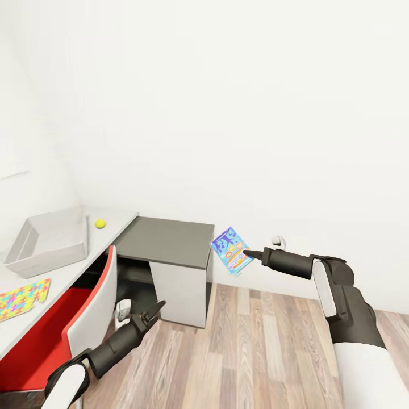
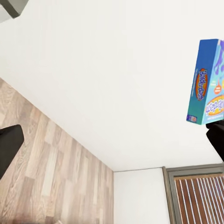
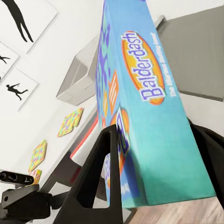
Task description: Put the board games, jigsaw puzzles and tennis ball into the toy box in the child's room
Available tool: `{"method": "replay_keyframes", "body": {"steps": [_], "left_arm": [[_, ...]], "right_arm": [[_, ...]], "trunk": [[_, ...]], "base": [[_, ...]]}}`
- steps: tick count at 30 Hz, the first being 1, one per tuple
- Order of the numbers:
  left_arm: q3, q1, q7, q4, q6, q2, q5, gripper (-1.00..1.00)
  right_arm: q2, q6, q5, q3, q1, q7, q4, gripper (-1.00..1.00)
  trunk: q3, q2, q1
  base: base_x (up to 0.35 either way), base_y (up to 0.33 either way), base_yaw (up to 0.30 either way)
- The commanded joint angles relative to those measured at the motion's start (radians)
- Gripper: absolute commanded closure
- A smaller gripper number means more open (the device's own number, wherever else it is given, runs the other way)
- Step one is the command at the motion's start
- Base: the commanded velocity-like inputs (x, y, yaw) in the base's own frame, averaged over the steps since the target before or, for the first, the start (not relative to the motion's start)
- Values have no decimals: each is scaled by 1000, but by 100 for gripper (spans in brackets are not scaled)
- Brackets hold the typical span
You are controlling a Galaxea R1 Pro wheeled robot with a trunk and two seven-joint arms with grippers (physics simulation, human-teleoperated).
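Observation:
My right gripper (image 1: 249,253) is shut on a small blue board game (image 1: 231,250), held on edge in the air above the wood floor, right of the table's dark-grey corner section (image 1: 167,241). The right wrist view has its "Balderdash" side (image 3: 149,93) between the two fingers (image 3: 95,172). The light-grey toy box (image 1: 48,241) stands open on the table's light top at the far left, with the tennis ball (image 1: 100,224) just right of it. One jigsaw puzzle (image 1: 23,298) lies nearer me, and both puzzles (image 3: 70,121) (image 3: 38,154) show in the right wrist view. My left gripper (image 1: 154,312) hangs open and empty, low beside the desk.
A red-seated chair with a white back (image 1: 91,309) is tucked against the desk at lower left. White walls close off the corner. Black silhouette prints (image 3: 18,51) hang above the table. Wood-plank floor (image 1: 255,346) spreads between my arms.

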Motion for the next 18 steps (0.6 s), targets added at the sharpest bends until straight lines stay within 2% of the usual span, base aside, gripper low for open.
{"method": "replay_keyframes", "body": {"steps": [1, 9, 18], "left_arm": [[-1, -1, 0, 0, 4, 0, 5, -100], [-1, 0, -1, 0, 3, 0, 5, -100], [-3, 8, -42, -49, 3, 0, 6, -100]], "right_arm": [[0, 6, -3, -1, -1, 6, -1, 100], [-1, 6, -4, -2, -1, 6, -1, 100], [-2, 6, -3, -3, -1, 6, -1, 100]], "trunk": [[-2, -2, 1], [-2, -2, 1], [0, -2, 1]], "base": [[337, 0, 276], [335, 0, 290], [86, 0, 299]]}}
